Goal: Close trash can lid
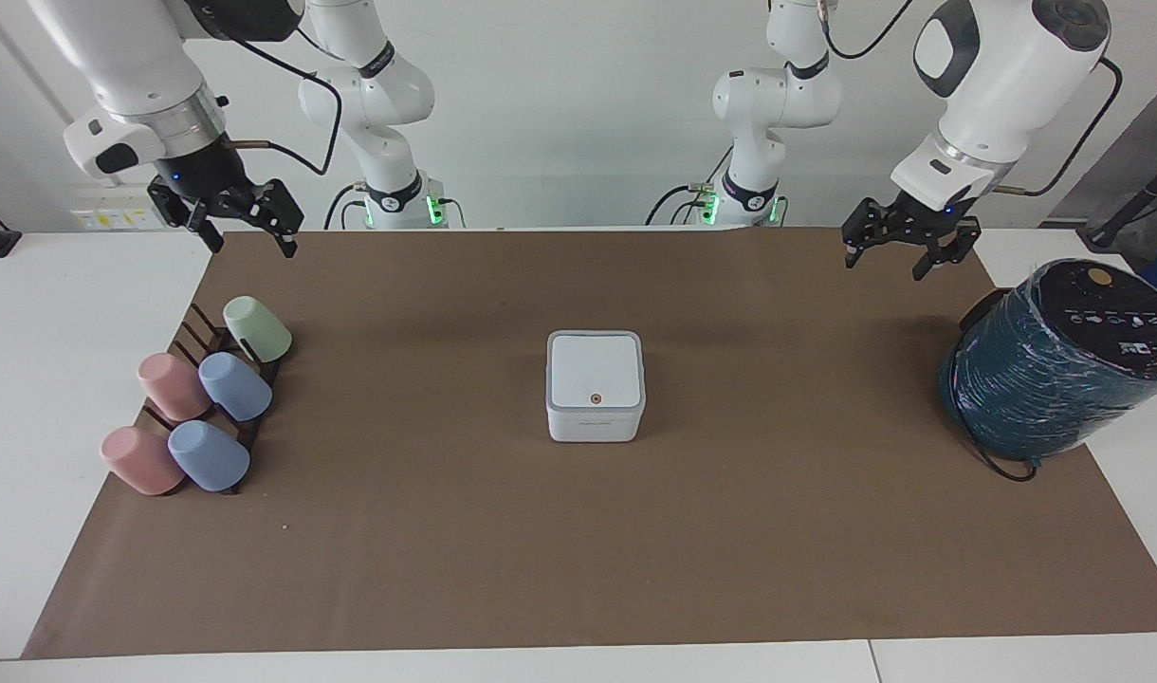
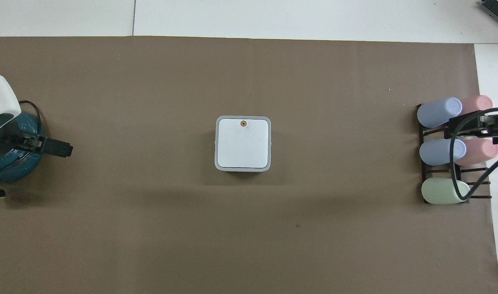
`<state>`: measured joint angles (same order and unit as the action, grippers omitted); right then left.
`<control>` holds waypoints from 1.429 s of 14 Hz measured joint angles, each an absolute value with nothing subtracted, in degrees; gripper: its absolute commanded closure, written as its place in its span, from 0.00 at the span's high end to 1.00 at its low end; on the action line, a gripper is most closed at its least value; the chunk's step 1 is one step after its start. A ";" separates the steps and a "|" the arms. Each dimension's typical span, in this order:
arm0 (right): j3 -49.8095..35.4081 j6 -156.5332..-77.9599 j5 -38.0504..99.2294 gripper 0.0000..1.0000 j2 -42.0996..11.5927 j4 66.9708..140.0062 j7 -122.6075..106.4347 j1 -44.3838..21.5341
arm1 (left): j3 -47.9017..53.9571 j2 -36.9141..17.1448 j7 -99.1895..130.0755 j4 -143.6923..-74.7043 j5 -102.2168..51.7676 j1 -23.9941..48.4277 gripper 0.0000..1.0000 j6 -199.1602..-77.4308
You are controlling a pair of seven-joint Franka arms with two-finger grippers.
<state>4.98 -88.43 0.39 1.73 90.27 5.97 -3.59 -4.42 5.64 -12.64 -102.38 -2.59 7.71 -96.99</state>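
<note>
The small white trash can [image 1: 595, 425] stands in the middle of the brown mat. Its lid [image 1: 595, 368] lies flat and shut on the grey rim, with the orange-red dot on top. In the overhead view the lid [image 2: 243, 143] also lies flat. My left gripper [image 1: 893, 260] hangs open and empty in the air over the mat's edge, next to the teal cylinder and well away from the can. It shows at the overhead view's edge [image 2: 55, 148]. My right gripper [image 1: 253, 243] waits open and empty over the cup rack's end of the mat.
A large dark teal wrapped cylinder [image 1: 1053, 365] with a black cable lies at the left arm's end of the table. A dark rack [image 1: 209, 334] with several pastel cups lies at the right arm's end. The brown mat [image 1: 578, 550] covers the table.
</note>
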 measured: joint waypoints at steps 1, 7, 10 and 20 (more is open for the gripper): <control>4.98 -88.43 0.39 1.00 1.73 90.28 5.97 -3.59 | -4.49 5.64 -12.58 -102.39 -2.59 6.98 1.00 -97.10; 4.98 -88.43 0.39 1.00 1.74 90.48 5.97 -3.58 | -4.71 4.95 -12.98 -98.19 -2.58 -1.96 1.00 -97.65; 4.98 -88.65 0.39 1.00 1.78 90.57 5.97 -3.58 | -4.41 2.25 -12.98 -91.44 -2.59 -2.26 1.00 -94.37; 4.98 -88.80 0.39 1.00 1.87 90.78 5.97 -3.58 | -3.23 -0.75 -7.57 -88.04 -1.71 0.46 1.00 -90.86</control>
<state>4.98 -88.80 0.39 1.87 90.78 5.97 -3.58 -3.23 -0.75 -7.57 -88.04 -1.71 0.46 -90.86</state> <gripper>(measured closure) 0.000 0.000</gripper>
